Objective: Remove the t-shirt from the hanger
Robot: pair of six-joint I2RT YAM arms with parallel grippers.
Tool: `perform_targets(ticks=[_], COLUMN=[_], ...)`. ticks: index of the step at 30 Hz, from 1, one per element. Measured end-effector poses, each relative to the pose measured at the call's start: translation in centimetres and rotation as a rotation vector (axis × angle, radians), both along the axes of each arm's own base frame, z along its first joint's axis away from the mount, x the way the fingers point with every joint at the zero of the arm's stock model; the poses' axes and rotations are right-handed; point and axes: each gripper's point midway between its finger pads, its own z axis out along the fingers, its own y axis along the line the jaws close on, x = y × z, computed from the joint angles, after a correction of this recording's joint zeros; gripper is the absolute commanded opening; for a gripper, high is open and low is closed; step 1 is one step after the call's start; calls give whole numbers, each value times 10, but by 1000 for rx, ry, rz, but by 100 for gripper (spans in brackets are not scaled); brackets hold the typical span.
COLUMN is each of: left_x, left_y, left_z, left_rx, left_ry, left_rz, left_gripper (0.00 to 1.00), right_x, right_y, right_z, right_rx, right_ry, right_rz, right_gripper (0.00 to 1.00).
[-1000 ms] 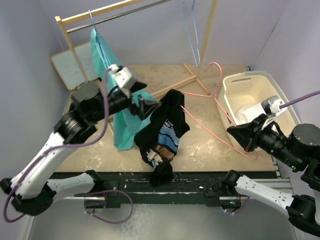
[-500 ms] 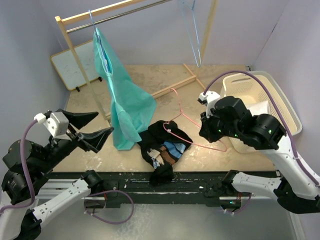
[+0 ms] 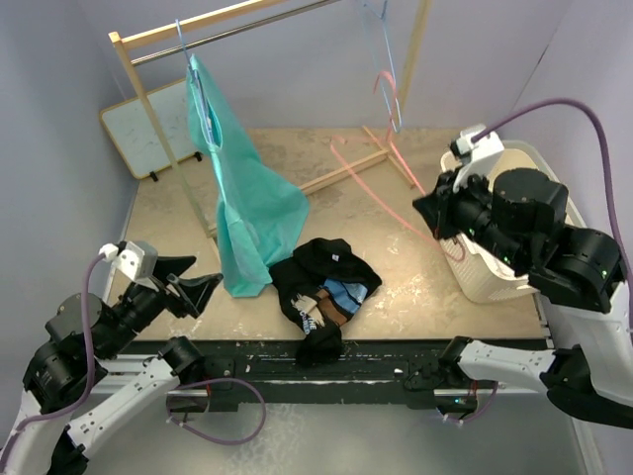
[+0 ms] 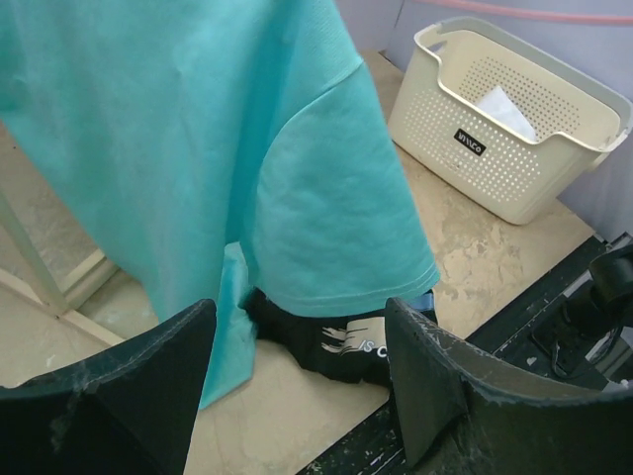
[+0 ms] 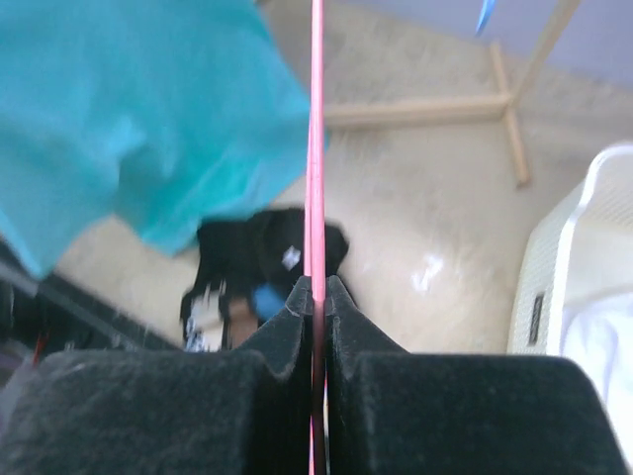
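Black t-shirt (image 3: 326, 259): lay crumpled in a heap on the table (image 3: 425, 297), close to the near edge, clear of any hanger and touched by neither arm. Looked soft, light and limp, likely to drape and sag wherever lifted; best pinched at a raised fold or the collar rather than the flat middle. Behind it, noted a wooden rack (image 3: 134, 79) with a teal shirt (image 3: 252, 203) hanging from its rail, hem just beside the black heap. To the right, noted a white basket (image 4: 495, 168) holding something pale. Above the table, saw the pink hanger (image 5: 316, 148) bare, thin and stiff, clamped between the closed jaws of the right gripper (image 5: 316, 289), well apart from the black cloth. Low at the left, saw the left gripper (image 4: 299, 315) with jaws spread and nothing between them, aimed toward the teal hem. Judged the removal done for the black garment
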Motion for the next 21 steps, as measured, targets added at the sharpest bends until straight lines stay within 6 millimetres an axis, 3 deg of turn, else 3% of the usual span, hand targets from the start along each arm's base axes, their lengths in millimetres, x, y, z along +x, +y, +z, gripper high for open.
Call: perform_targets(ticks=[4, 8, 12, 15, 16, 19, 21], left_x=[-5, -10, -12, -10, -10, -10, -9], left_y=[8, 15, 19, 21, 21, 21, 20], left_z=[-13, -15, -23, -24, -24, -24, -26], left_rx=[-52, -120, -153, -167, -168, -170, -167], left_ry=[23, 25, 37, 46, 47, 48, 51], left_rz=[28, 50, 71, 87, 89, 89, 89], left_gripper=[72, 71, 69, 68, 67, 67, 67], right_x=[42, 90, 144, 180, 196, 219, 223], right_y=[8, 31, 58, 60, 40, 17, 11], right_z=[36, 64, 68, 59, 57, 60, 68], right_rx=[-4, -29, -44, -18, -14, 27, 61], right_ry=[-161, -274, -318, -305, -301, -314, -337], right_rz=[-94, -167, -205, -223, -276, -334, -340], right_gripper=[0, 0, 0, 0, 0, 0, 0])
